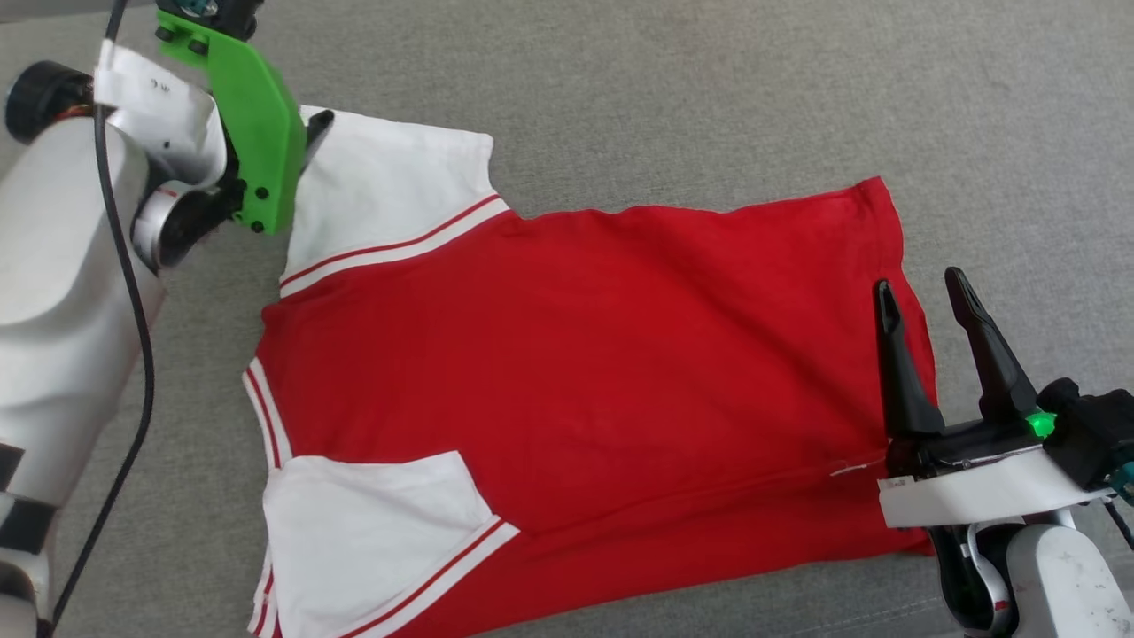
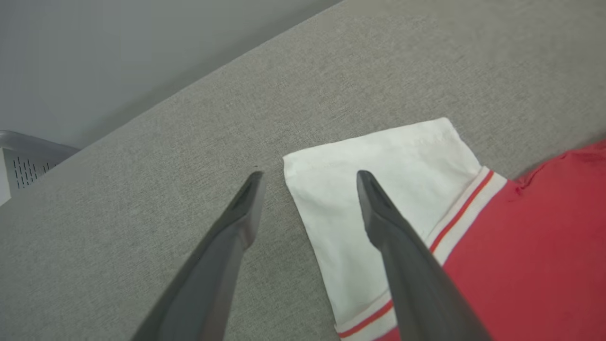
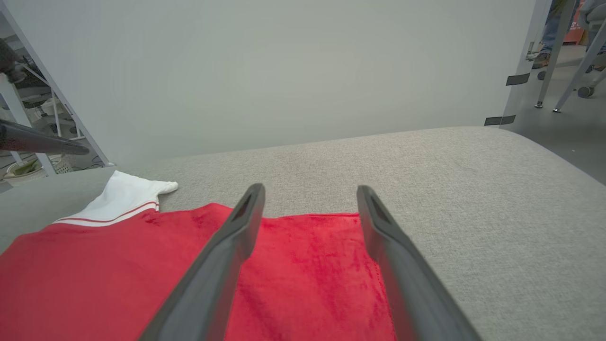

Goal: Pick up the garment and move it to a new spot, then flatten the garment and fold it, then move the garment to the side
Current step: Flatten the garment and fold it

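Head view has the garment (image 1: 576,354) spread flat on the grey cushion (image 1: 709,89), sleeves toward my left and hem toward my right. Its near sleeve (image 1: 372,532) is folded in over the body, so I can see that cuff whole. A green bracket (image 1: 257,115) covers most of my left gripper (image 2: 310,174). In the left wrist view its fingers stand spread wide and empty, straddling a corner of the far sleeve (image 1: 390,186). The tips do not touch cloth. My right gripper (image 1: 920,282) is wide too, holding nothing, with its fingers over the hem edge. Its body hides a stretch of that hem.
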You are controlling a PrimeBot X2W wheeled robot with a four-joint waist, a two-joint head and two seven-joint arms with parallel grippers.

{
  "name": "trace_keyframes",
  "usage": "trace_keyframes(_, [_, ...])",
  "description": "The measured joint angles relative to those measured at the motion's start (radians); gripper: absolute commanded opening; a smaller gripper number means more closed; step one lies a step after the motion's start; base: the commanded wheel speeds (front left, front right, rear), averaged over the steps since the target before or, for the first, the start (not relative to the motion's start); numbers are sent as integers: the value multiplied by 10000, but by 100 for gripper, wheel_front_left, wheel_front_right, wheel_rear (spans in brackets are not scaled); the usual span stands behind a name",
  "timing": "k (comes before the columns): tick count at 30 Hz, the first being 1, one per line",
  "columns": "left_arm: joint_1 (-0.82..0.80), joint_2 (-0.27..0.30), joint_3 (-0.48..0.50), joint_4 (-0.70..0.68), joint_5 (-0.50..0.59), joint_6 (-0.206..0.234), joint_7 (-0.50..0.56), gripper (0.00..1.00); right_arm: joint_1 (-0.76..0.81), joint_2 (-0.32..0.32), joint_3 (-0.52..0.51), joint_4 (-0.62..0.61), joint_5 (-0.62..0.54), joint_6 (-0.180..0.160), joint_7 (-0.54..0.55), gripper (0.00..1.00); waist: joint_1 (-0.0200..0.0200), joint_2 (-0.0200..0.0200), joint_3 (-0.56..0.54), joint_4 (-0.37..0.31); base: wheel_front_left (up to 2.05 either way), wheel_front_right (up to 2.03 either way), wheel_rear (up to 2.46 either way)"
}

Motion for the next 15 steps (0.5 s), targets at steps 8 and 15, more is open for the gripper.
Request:
trace_keyframes(8, [-1000,313,-376,1488,-606,0,1208,100,-391,144,322,-165,-19,0,-82,100,0,0,887,-616,0,0,0])
trace_keyframes(15, [-1560,435,-500,2336,-698,-2,1269,100,-557,213,430,-176,-19,0,-88,100,0,0,1410,-1002,0,0,0])
